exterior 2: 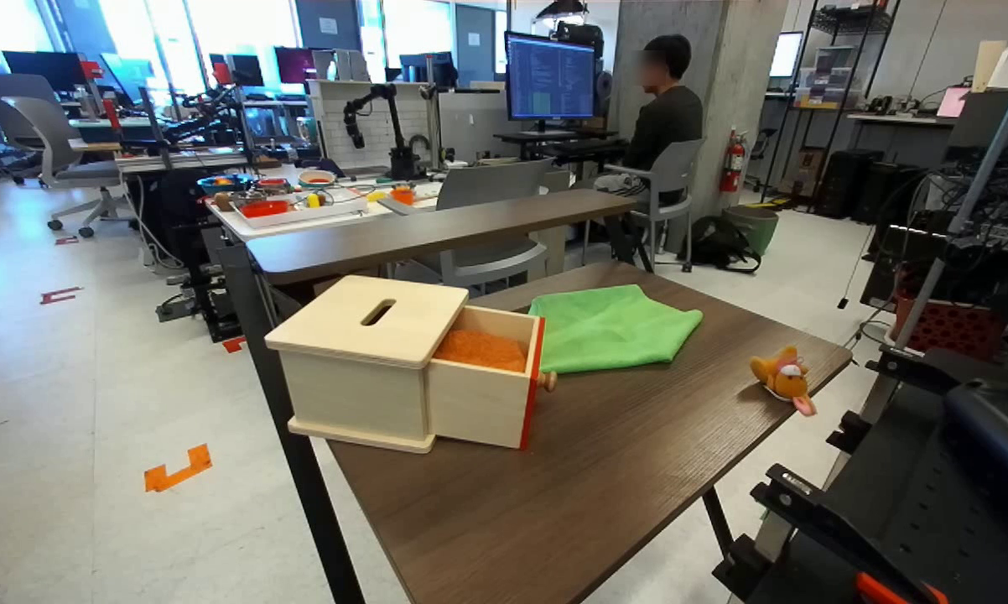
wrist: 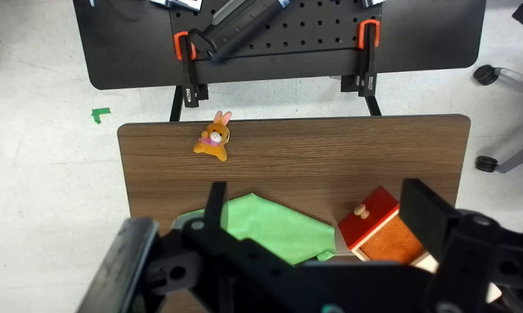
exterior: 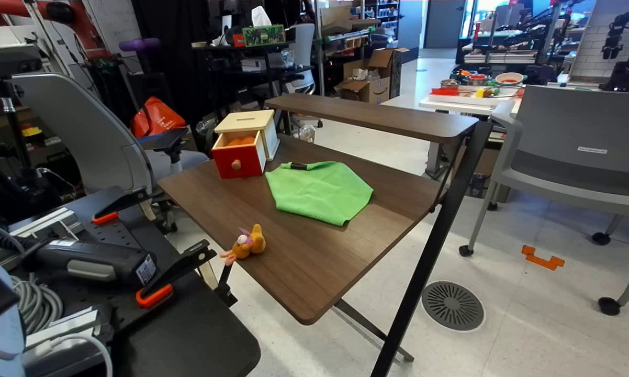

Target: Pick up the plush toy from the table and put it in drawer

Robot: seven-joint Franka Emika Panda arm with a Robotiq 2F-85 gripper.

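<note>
Wrist view: plush toy (wrist: 215, 140) overhangs table edge (wrist: 313, 122).

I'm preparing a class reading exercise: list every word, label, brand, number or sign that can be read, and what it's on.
None can be read with certainty.
White label on gray chair: too small.
Screen text on computer monitor: blurred.
Black-and-white label on black handheld device: blurred.
Print on cardboard box: too small.

In the wrist view, the claw (wrist: 315, 187) gapes wide, fingers (wrist: 426, 215) well apart either side of its middle.
</note>
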